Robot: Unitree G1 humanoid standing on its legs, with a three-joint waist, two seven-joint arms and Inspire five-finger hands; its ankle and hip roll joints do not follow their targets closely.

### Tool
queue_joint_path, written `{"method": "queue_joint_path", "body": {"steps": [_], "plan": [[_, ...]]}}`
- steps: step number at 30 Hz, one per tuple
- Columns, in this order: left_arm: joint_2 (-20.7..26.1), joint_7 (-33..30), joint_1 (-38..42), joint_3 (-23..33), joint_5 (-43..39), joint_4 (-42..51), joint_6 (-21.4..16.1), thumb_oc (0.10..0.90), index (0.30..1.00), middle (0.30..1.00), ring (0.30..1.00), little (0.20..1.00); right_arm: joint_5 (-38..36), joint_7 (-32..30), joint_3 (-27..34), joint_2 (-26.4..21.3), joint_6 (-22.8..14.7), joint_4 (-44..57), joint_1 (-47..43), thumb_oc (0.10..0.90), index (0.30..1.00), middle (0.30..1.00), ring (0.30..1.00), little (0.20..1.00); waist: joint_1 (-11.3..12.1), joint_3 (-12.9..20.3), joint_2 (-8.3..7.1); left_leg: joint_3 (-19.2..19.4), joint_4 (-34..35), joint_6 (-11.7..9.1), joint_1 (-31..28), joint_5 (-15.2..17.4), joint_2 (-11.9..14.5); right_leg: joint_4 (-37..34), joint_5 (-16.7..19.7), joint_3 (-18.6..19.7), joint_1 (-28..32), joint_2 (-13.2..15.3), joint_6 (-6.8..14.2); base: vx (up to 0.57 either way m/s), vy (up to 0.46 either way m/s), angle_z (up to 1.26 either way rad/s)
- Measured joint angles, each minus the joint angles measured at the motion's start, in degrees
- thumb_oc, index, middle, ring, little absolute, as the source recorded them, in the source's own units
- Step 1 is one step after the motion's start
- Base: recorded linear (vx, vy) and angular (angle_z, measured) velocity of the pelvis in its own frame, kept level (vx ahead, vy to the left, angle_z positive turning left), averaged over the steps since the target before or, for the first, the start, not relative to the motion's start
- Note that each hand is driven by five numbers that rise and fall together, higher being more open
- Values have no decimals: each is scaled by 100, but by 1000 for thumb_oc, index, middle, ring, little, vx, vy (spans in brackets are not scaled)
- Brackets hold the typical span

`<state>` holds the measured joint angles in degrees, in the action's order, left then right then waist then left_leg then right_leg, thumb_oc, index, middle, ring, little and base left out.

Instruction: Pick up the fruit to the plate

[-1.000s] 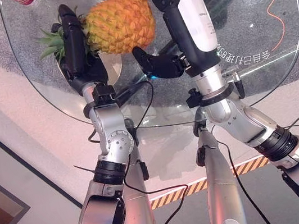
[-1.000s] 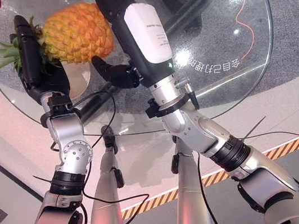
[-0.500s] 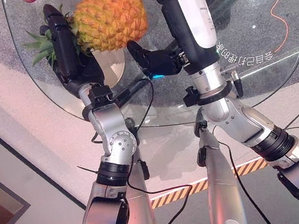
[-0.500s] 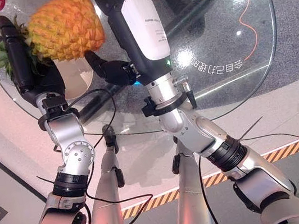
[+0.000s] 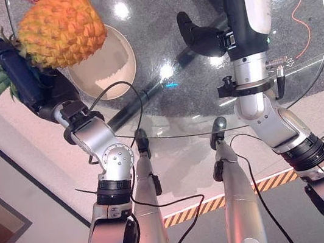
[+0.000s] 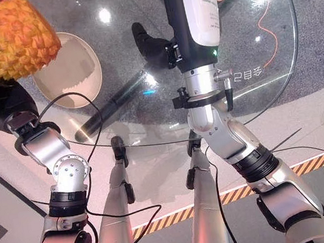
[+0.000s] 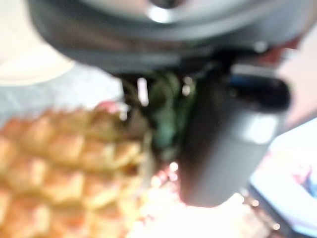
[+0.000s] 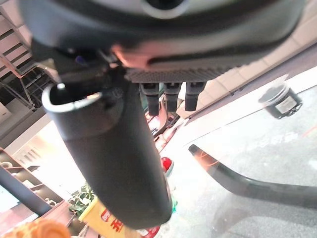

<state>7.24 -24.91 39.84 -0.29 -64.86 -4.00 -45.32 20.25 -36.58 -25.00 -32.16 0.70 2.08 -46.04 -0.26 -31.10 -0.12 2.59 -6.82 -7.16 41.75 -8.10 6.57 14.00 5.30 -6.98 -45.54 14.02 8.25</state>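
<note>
A large orange-yellow pineapple (image 5: 61, 28) with a green leafy crown hangs above the round glass table (image 5: 304, 83), beside the cream round plate (image 5: 118, 73). The dark left hand (image 5: 23, 79) grips it at the crown end; the right hand (image 5: 200, 32) hovers apart, fingers relaxed. It looks heavy, stiff and bumpy, so holding near the crown risks tipping; the body seems safer.

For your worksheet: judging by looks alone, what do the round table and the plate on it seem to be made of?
The table looks like clear glass: the floor and its dark legs show through it, and lights glint off its top. The plate looks like matte cream ceramic or plastic: opaque, smooth, no sharp glints. Which of the two it is cannot be told.
</note>
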Motion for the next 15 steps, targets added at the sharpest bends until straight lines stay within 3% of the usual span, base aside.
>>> {"method": "queue_joint_path", "body": {"steps": [9, 15], "plan": [[0, -330, 7, -108, 84, 0, -1, 100, 300, 300, 300, 200, 0, -53, -14, -1, 9, -2, 3, 800, 900, 900, 900, 900, -18, 0, 0, 1, 0, 0, 1, 1, 0, -7, 0, 1, -1, -1, 0, 0, 0, 0], [23, -868, 4, -96, 1019, 0, -1, 100, 300, 300, 300, 200, -62, -688, 160, -1, 28, -352, 177, 800, 900, 900, 900, 900, -14, 0, -1, 1, 1, 1, 1, 1, -1, -8, 0, 2, -1, -1, 0, 0, 0, 0]]}}
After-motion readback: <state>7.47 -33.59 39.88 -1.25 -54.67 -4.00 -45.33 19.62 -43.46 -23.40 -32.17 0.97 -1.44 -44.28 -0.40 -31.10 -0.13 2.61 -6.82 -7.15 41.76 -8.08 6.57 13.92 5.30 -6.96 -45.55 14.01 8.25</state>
